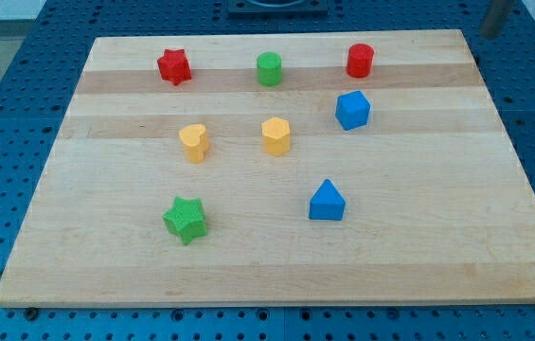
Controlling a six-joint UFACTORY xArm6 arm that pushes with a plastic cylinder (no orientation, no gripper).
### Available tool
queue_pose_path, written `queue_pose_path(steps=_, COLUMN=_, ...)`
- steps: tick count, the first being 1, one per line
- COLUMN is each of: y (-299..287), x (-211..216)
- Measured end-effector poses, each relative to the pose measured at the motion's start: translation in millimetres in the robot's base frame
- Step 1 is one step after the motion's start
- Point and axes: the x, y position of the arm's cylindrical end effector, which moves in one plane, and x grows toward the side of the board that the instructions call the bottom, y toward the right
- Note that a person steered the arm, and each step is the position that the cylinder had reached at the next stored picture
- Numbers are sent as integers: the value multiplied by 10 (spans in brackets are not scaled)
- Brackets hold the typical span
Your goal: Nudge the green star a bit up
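Note:
The green star [186, 220] lies on the wooden board [437, 256] at the lower left. My rod shows only as a blurred grey bar at the view's top right corner, with my tip [487, 35] just past the board's top right corner, far from the green star and touching no block. The nearest block to the tip is the red cylinder [360, 60].
A red star [174, 66] and a green cylinder [269, 69] stand along the top. A blue block [352, 110] sits right of centre, two yellow blocks [193, 142] [276, 135] in the middle, and a blue house-shaped block [327, 201] at the lower right. A blue pegboard [2, 114] surrounds the board.

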Motion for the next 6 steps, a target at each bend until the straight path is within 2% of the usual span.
queue_pose_path(steps=6, y=-174, x=28)
